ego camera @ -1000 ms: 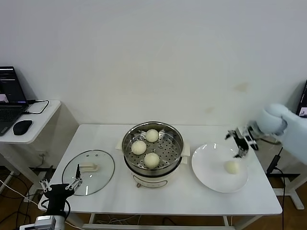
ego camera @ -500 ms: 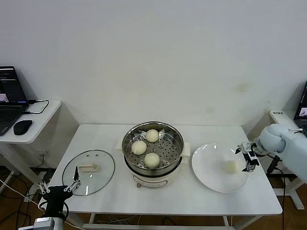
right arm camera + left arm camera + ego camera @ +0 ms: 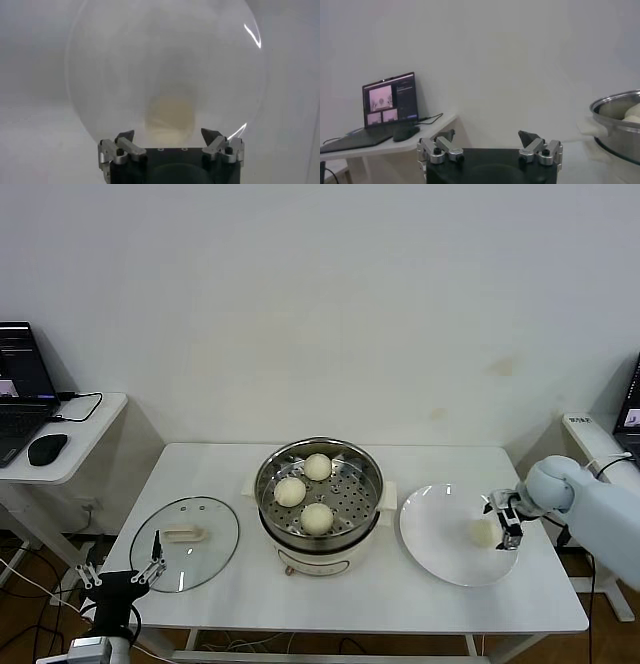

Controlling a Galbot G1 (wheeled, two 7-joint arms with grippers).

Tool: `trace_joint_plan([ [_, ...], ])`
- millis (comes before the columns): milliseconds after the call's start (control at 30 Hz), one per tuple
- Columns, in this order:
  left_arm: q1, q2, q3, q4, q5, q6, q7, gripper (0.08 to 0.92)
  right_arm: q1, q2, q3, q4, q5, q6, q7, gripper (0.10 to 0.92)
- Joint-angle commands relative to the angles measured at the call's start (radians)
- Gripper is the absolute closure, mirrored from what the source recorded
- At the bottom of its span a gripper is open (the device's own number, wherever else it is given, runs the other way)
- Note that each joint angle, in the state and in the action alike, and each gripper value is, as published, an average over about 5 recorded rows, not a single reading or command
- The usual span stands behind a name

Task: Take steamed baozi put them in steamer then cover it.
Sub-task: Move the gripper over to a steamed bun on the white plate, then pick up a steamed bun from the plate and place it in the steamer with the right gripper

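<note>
Baozi [image 3: 483, 532] on the plate [image 3: 440, 559] is positioned directly ahead of the right gripper [image 3: 503, 518], jaws spread, nothing grasped.

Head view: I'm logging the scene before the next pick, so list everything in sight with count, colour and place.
baozi in steamer: three, cream-white, on the perforated bottom.
baozi on plate: one, cream-white, right part of the plate.
steamer: one, shiny steel on a cream base, table centre.
plate: one, white, right of the steamer.
cover: one, clear glass with a cream handle, flat on the table's left.
table: one, white.
laptop: two, dark, one at the right edge, one on the side desk at far left.
mouse: one, black, same desk.
left hand: open, raised by the table's front left corner.
right hand: open, just beside the plate's baozi.
</note>
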Motion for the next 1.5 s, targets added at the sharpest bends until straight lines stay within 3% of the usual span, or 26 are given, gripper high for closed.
trace_joint_plan([
  [33, -0.001, -0.001, 0.0, 0.003, 0.0, 0.0, 0.0, 0.177, -0.02, 0.036, 0.015, -0.039, -0.016, -0.006, 0.005, 0.206],
  [400, -0.001, -0.004, -0.001, 0.004, -0.001, 0.0, -0.001, 0.177, -0.019, 0.037, 0.019, -0.045, -0.027, -0.005, -0.004, 0.347],
  [800, -0.001, -0.003, -0.005, -0.008, -0.003, -0.001, -0.002, 0.177, 0.088, -0.016, -0.052, 0.028, 0.035, -0.023, -0.025, 0.41],
  [1200, -0.017, 0.008, 0.011, -0.018, -0.009, 0.006, -0.002, 0.177, 0.606, -0.096, -0.388, 0.271, 0.343, -0.16, -0.04, 0.412],
  [1500, -0.032, 0.011, 0.022, -0.029, -0.015, 0.012, -0.002, 0.177, 0.91, 0.101, -0.596, 0.336, 0.616, -0.309, 0.054, 0.401],
])
